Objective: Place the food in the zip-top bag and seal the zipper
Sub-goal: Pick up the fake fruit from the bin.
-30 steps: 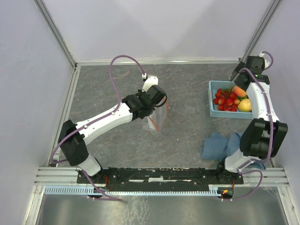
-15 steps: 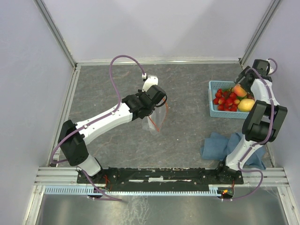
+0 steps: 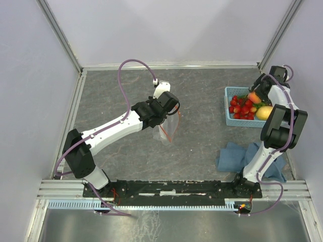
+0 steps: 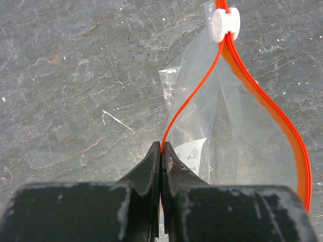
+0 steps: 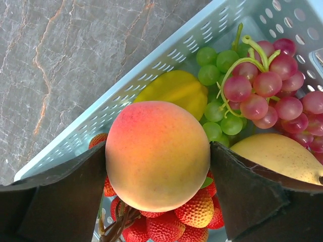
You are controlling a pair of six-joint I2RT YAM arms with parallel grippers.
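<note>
Right gripper (image 5: 157, 169) clasps the peach (image 5: 156, 146) between both pads, over the strawberries (image 5: 198, 212) in the basket (image 5: 151, 65) at far right. Left gripper (image 4: 161, 151), pressed together, pinches the zipper (image 4: 191, 97) of the gaping zip-top bag (image 4: 237, 131), well left of the basket.

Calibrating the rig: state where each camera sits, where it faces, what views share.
Top external: high behind the robot, looking down on the table; left arm and right arm show.
Left wrist: looking down past the shut left gripper at the zip-top bag.
Right wrist: looking down past the right gripper, clasping the peach, into the basket.
Shared: top and left wrist show the bag; top and right wrist the basket.
</note>
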